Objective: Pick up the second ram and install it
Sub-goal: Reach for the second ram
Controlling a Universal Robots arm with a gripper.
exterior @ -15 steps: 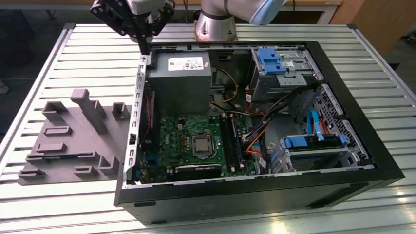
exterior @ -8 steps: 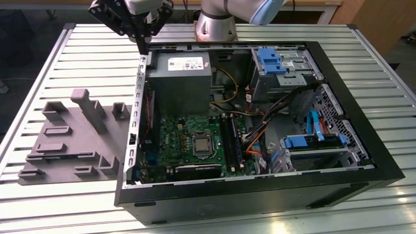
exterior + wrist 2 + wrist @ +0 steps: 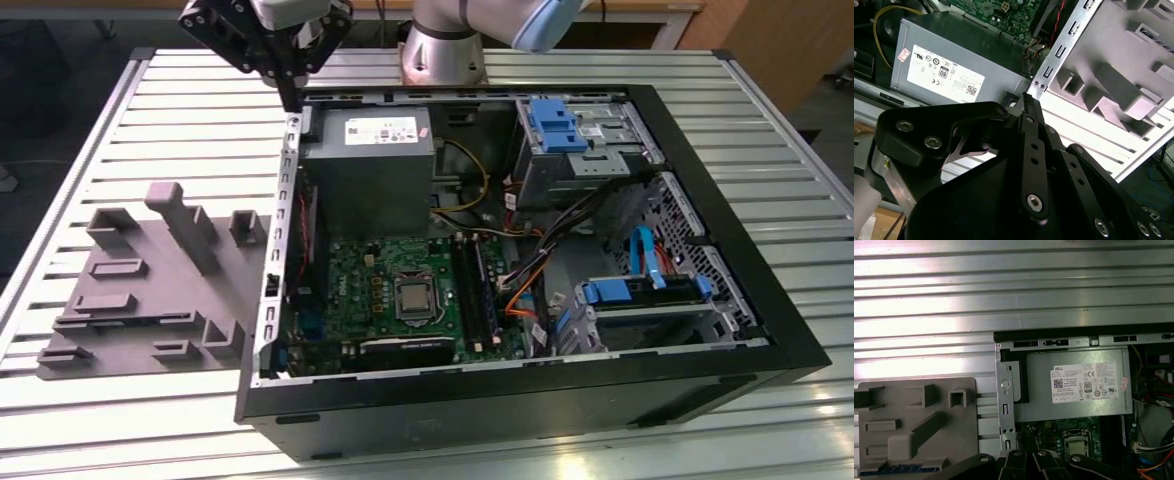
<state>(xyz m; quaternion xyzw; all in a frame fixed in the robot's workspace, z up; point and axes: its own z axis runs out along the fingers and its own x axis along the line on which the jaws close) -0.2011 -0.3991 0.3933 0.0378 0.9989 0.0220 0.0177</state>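
Black links of my tool (image 3: 1027, 100) loom up close in the second wrist view, narrowing to one thin tip. It looks closed, and whether anything thin is pinched in there I can't tell. Over to the exterior view: I'm hanging at the upper left of the frame, tip just above the far left corner of the open computer case (image 3: 534, 410). Grey power supply (image 3: 367, 165) sits right beside that corner, with the green motherboard (image 3: 354, 290) below it in the frame and the long black slots (image 3: 474, 285) to its right. Grey holder block (image 3: 147, 285) lies on the slatted counter (image 3: 174, 110) at the exterior view's left, just beside the case. As for the second ram, I can't pick it out for certain, on the block or in the slots.
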